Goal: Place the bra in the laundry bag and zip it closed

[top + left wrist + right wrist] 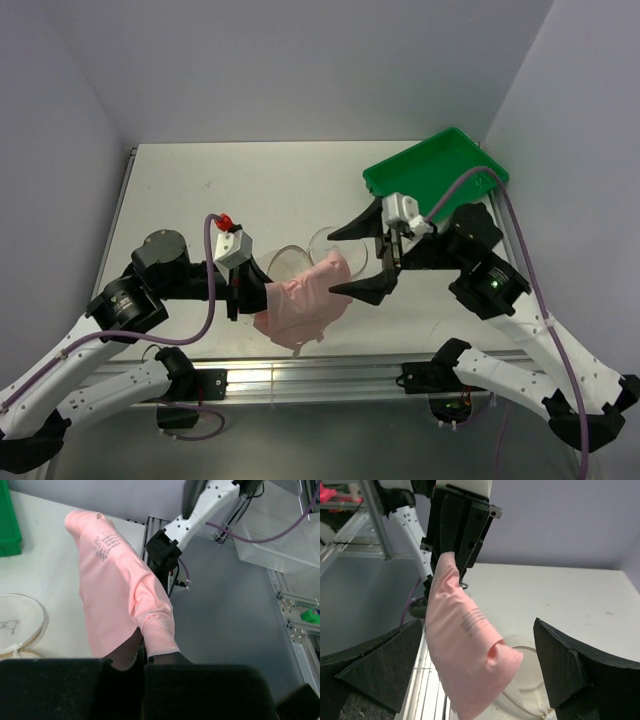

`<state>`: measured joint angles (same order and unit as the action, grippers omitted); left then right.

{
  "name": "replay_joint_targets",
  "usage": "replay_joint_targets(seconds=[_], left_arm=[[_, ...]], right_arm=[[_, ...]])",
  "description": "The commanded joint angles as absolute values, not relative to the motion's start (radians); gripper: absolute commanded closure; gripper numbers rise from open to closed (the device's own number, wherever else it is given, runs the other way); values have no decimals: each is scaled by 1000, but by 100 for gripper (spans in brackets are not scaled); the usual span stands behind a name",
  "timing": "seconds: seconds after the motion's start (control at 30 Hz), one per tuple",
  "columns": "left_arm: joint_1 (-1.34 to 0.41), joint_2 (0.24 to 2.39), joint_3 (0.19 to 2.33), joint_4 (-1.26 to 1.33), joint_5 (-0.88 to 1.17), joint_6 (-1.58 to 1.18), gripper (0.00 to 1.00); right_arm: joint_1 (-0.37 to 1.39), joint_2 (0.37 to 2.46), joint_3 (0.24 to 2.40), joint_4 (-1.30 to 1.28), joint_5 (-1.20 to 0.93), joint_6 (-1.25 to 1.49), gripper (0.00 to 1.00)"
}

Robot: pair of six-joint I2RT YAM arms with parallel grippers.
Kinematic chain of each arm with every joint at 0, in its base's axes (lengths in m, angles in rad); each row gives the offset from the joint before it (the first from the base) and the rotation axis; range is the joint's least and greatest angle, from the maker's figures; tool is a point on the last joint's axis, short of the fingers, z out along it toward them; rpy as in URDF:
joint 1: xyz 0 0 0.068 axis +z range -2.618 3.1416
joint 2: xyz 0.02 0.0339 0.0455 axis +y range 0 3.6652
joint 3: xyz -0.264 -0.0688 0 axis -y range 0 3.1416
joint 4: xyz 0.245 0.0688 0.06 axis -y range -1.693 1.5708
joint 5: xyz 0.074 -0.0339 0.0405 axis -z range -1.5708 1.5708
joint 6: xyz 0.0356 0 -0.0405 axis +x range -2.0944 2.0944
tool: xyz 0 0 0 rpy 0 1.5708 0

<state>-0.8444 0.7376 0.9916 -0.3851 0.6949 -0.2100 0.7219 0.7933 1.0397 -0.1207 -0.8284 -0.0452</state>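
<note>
Task status: early stage. Left gripper (pixel 248 293) is clamped on the bra (pixel 305 305), holding it raised over the near edge of the counter (pixel 200 200). Right gripper (pixel 334 262) is spread wide beside the bra, empty. Laundry bag (pixel 290 258) lies just behind the bra. Insertion and zipping remain.

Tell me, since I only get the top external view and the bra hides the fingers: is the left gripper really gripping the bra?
Observer: Yes; the left wrist view shows the left gripper shut on one end of the bra.
Operator: And the other arm?
Observer: Its wrist view shows the right gripper open, straddling the hanging bra without closing on it.
Operator: Any marking on the pouch?
Observer: The left wrist view shows a small dark mark on the upturned half of the laundry bag.
</note>
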Motion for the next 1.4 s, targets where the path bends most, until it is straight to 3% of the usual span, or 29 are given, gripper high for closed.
replay_joint_targets(seconds=[0.0,0.2,0.5,0.73,0.93,1.0,1.1,1.13,1.2,1.23,1.33,1.37], left_arm=[[-842,745,1023,-356,772,-175,100],[-842,779,1034,-353,793,-164,100],[-842,778,1054,-376,765,-149,100],[-842,784,1052,-365,775,-153,100],[-842,784,1049,-365,767,-153,100],[-842,781,1048,-367,765,-152,100],[-842,776,1046,-379,755,-150,99],[-844,772,1045,-380,744,-153,96],[-844,755,1039,-387,710,-159,68],[-842,746,1035,-388,698,-167,44],[-842,709,1026,-403,641,-182,20],[-842,687,1020,-408,626,-186,18]], right_arm=[[721,868,1101,-138,-940,-28,0],[750,960,1141,-182,-1015,-3,0],[818,937,1000,-126,-996,73,1],[839,925,925,-65,-960,110,8],[844,913,900,-20,-945,140,38],[844,905,887,-9,-927,152,57],[844,897,874,-5,-913,163,76],[844,896,873,-6,-904,161,81],[844,884,871,-15,-865,156,89],[845,879,871,-21,-852,155,94],[844,861,865,-28,-809,153,97],[844,853,864,-28,-795,156,98]])
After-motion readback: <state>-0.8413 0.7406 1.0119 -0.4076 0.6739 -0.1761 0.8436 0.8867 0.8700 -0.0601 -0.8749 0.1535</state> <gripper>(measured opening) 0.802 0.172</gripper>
